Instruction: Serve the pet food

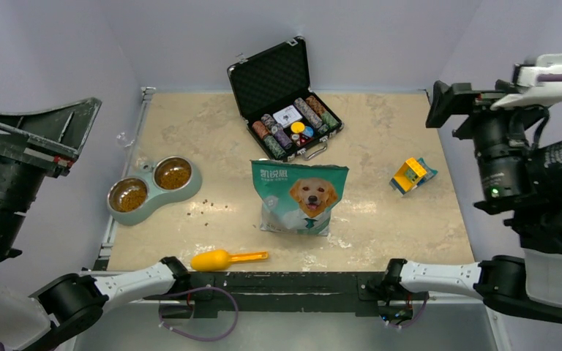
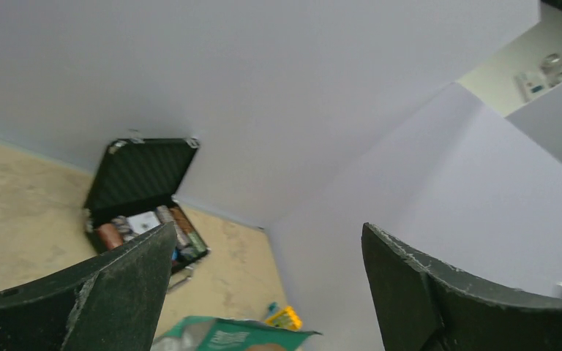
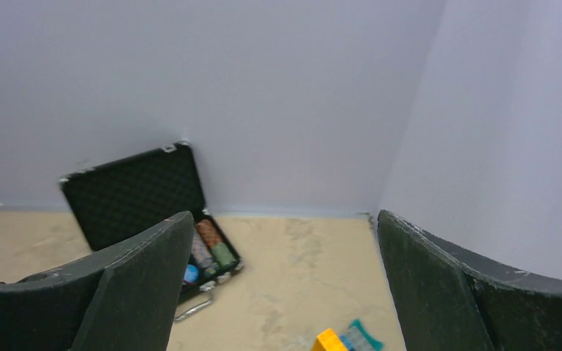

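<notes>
A teal-green pouch (image 1: 301, 196) printed with a golden retriever stands upright at the table's middle; its top edge shows in the left wrist view (image 2: 238, 335). A pale green double bowl (image 1: 151, 187) at the left holds brown kibble in both cups. A few loose pellets (image 1: 206, 207) lie on the table beside it. A yellow scoop (image 1: 219, 258) lies at the front edge. My left gripper (image 1: 40, 130) is open and empty, raised high at the far left. My right gripper (image 1: 454, 99) is raised at the far right, open and empty.
An open black case (image 1: 284, 99) of striped poker chips stands at the back centre, also seen in the left wrist view (image 2: 143, 197) and the right wrist view (image 3: 146, 212). A yellow and teal toy block (image 1: 412, 175) lies at the right. Grey walls enclose the table.
</notes>
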Motion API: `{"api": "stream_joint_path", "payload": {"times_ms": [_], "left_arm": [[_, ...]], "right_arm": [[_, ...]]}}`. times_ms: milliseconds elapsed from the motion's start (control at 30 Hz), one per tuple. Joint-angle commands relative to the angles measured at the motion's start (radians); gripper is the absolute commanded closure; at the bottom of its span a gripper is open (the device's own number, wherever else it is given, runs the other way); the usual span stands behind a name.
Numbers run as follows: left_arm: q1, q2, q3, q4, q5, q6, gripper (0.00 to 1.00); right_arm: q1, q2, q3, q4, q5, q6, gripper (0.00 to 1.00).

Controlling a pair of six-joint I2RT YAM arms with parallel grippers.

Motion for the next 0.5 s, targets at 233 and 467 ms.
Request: {"api": "stream_joint_path", "payload": {"times_ms": [233, 467], "left_arm": [[0.002, -0.013, -0.009, -0.232, -0.151, 0.227, 0.00], [0.003, -0.060, -0.031, -0.254, -0.196, 0.251, 0.00]], "right_arm": [[0.012, -0.102, 0.014, -0.314, -0.124, 0.431, 0.01], [0.012, -0.146, 0.033, -0.420, -0.083, 0.589, 0.01]]}}
